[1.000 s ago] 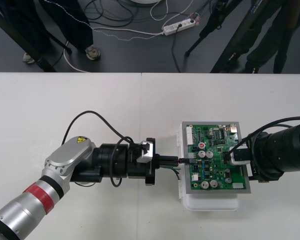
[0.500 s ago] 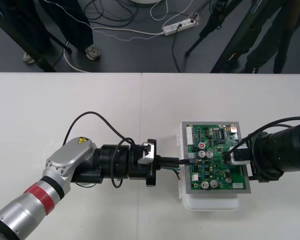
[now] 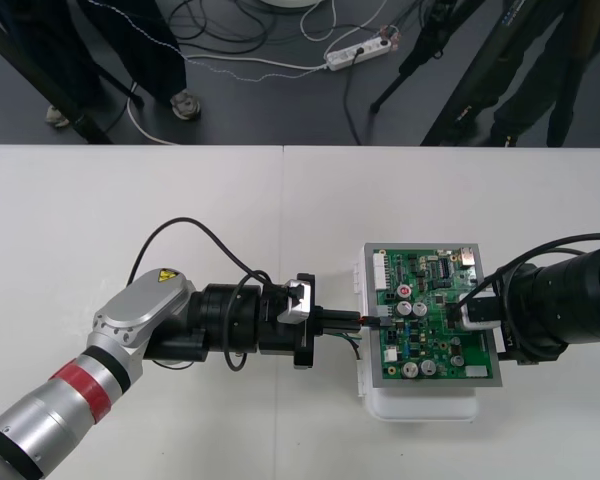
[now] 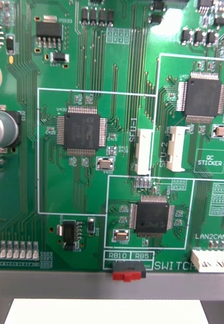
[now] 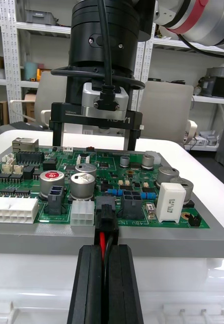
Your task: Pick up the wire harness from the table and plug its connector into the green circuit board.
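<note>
The green circuit board (image 3: pixel 435 300) sits on its white base (image 3: pixel 420 405) at the table's right. My left gripper (image 3: pixel 358 322) reaches level to the board's left edge. In the left wrist view its fingers (image 5: pixel 89 283) are shut on the harness's red and black wires (image 5: pixel 103 242). The black plug (image 5: pixel 105 212) stands at the board's edge (image 5: pixel 142 174), seemingly seated in a socket between a white connector and a black one. My right gripper (image 3: pixel 477 315) hangs over the board's right side, fingers wide apart (image 5: pixel 96 142). Its wrist camera looks straight down on the board (image 4: pixel 56 76).
A black cable loop (image 3: pixel 180 240) arches over my left arm. The table (image 3: pixel 130 200) spreads pale to the left and behind the board. Beyond its far edge lies dark floor with a power strip (image 3: pixel 358 52).
My left arm has edged slightly right, toward the board, with the wires still in its fingers. The right arm has not moved.
</note>
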